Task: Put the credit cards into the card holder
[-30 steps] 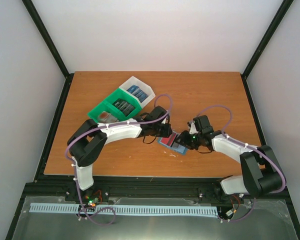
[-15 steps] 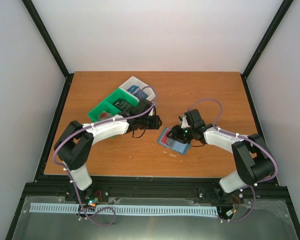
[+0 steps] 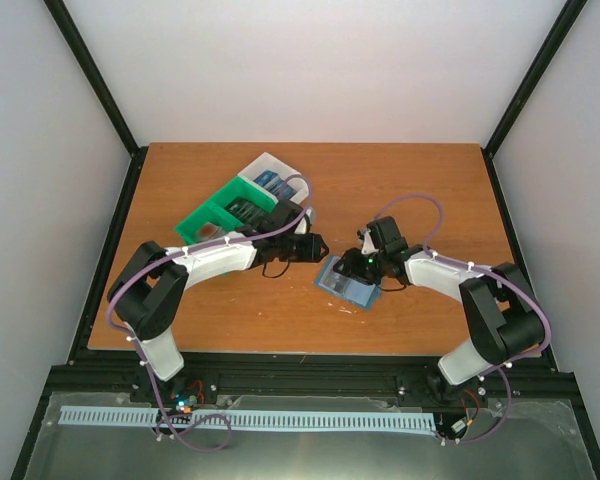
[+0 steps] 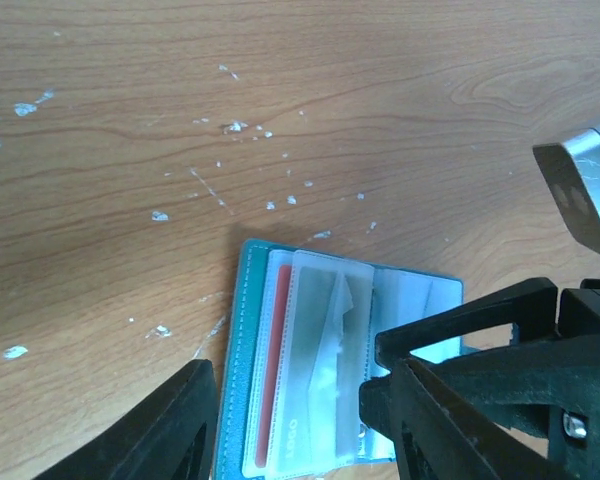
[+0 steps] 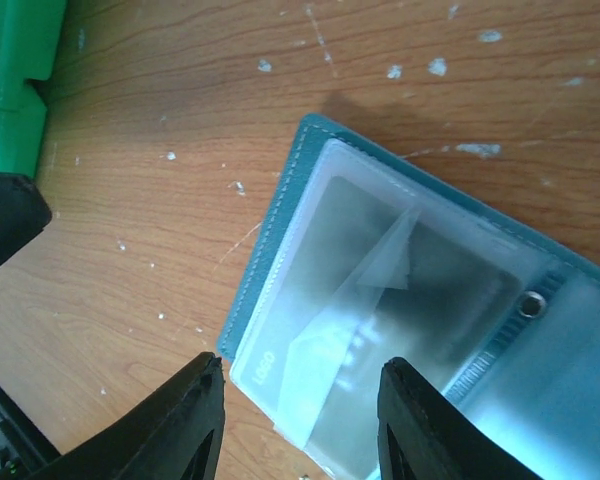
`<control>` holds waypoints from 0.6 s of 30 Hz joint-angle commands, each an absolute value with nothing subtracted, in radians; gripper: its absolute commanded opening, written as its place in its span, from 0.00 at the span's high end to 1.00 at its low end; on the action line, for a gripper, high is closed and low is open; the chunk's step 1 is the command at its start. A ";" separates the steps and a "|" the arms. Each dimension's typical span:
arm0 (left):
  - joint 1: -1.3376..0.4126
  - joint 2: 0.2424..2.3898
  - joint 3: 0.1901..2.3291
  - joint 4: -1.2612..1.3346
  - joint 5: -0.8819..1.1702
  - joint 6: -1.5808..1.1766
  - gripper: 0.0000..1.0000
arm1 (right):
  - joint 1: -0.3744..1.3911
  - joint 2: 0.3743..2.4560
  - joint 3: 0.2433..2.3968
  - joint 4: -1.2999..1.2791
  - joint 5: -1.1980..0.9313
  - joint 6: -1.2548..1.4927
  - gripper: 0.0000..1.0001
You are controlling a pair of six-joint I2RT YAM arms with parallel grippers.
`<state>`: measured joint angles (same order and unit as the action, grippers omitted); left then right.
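Leftmost, well up and left of the small teal-blue folding card holder (image 3: 348, 288), a green plastic bin (image 3: 212, 218) and a white plastic bin (image 3: 273, 172) stand side by side on the brown wooden table (image 3: 420, 180). The small flat things inside look like credit cards (image 3: 245, 210), though the overhead view is too coarse to be sure.

Next, the left gripper (image 3: 315, 246) hangs just left of the holder, its fingers (image 4: 170, 428) apart and clamped on nothing.

The holder lies opened flat mid-table with a clear plastic sleeve (image 4: 320, 340) uppermost. A red credit card (image 4: 265, 400) is tucked in beside its left edge.

The right gripper (image 3: 350, 268) sits over the holder's far edge, its fingers (image 5: 185, 412) parted and empty on either side of the sleeve's corner.

Bare wood surrounds the holder, widest to its right and beyond.
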<state>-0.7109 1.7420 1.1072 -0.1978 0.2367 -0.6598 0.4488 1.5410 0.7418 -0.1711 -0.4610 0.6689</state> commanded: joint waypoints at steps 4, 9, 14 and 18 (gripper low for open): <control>-0.699 1.738 1.072 -0.090 0.372 -0.632 0.49 | 0.455 1.485 0.771 -0.267 -0.284 0.652 0.58; -0.700 1.762 1.045 -0.008 0.522 -0.625 0.54 | 0.456 1.447 0.772 -0.354 -0.180 0.668 0.60; -0.700 1.808 1.028 0.029 0.599 -0.625 0.64 | 0.456 1.423 0.752 -0.405 -0.131 0.690 0.60; -0.700 1.841 1.020 0.045 0.616 -0.631 0.67 | 0.457 1.406 0.739 -0.436 -0.123 0.693 0.60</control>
